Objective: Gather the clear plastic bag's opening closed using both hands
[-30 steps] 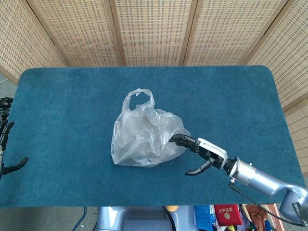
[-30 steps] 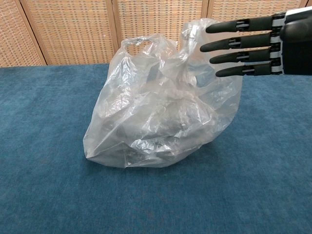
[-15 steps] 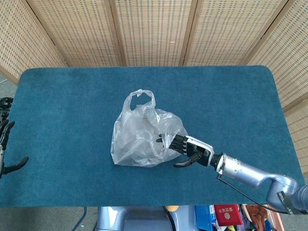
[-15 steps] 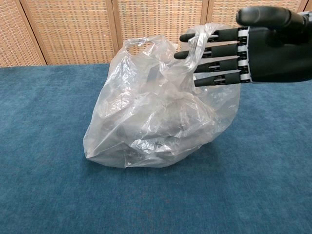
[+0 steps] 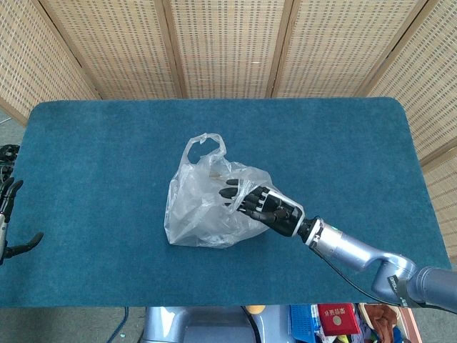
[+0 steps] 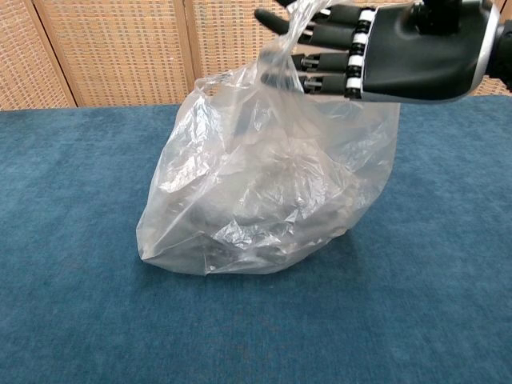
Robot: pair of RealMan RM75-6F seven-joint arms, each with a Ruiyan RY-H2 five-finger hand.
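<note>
Clear plastic bag (image 5: 207,204) — colourless, see-through, with whitish glare along its creases; the teal beneath tints its lower folds grey-blue. Tablecloth (image 5: 100,171) all round the bag: deep teal-blue, plain, faintly napped texture. Right hand (image 5: 265,208), at the bag's upper right side: matt black palm and fingers (image 6: 320,36), with white bands across the fingers in the chest view. Forearm (image 5: 350,247) trailing away from the bag: silvery grey metal. Left hand (image 5: 8,214), far off by the cloth's left edge: black. Screen panels (image 5: 228,46) behind the bag — pale tan woven lattice, framed in light wooden strips.
</note>
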